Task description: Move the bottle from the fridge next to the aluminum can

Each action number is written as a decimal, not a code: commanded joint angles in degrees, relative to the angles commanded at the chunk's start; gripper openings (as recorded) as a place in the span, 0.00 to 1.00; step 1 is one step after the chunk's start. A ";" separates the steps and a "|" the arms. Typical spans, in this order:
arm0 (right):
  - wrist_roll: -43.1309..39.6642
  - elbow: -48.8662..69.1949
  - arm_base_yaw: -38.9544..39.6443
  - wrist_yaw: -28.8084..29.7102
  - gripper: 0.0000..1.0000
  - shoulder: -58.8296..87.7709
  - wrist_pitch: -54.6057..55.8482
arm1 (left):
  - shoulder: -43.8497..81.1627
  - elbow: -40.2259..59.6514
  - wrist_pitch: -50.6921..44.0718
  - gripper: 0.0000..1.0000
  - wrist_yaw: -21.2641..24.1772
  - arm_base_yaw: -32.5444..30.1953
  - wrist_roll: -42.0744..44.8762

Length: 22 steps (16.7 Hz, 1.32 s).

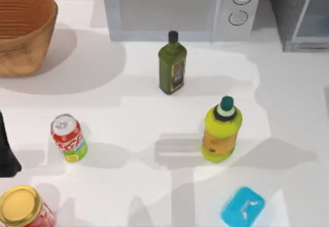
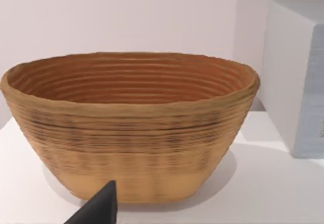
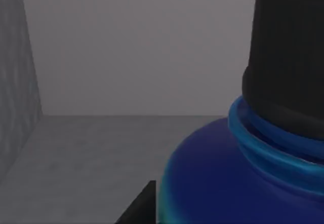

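My top view is bright and even; the table point(image 1: 288, 109) carries soft, overlapping grey shadows. My right wrist view is dim and grey inside the fridge point(image 3: 101, 148), where the bottle point(image 3: 238, 178) looms close with soft edges.

Looks like a kitchen, drawn by a computer. White microwave point(image 1: 175, 8) with two round dials at the far side of a white table point(image 1: 288, 98), grey fridge point(image 1: 300, 14) at the far right. Olive-oil bottle point(image 1: 172, 65), drink can point(image 1: 68, 138), red jar with gold lid point(image 1: 23, 207) and woven basket point(image 1: 23, 29) around.
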 joint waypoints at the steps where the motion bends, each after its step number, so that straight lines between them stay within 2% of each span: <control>1: 0.01 0.23 -0.01 0.00 0.00 -0.99 -1.09 | 0.00 0.00 0.00 1.00 0.00 0.00 0.00; 6: 0.04 1.55 0.03 -0.12 0.00 -5.68 -7.64 | 0.00 0.00 0.00 1.00 0.00 0.00 0.00; 13: 0.15 -0.56 -0.44 -0.33 0.00 -7.72 -7.08 | 0.00 0.00 0.00 1.00 0.00 0.00 0.00; 22: -0.01 -29.57 -3.66 -4.05 0.00 -25.63 2.15 | 0.00 0.00 0.00 1.00 0.00 0.00 0.00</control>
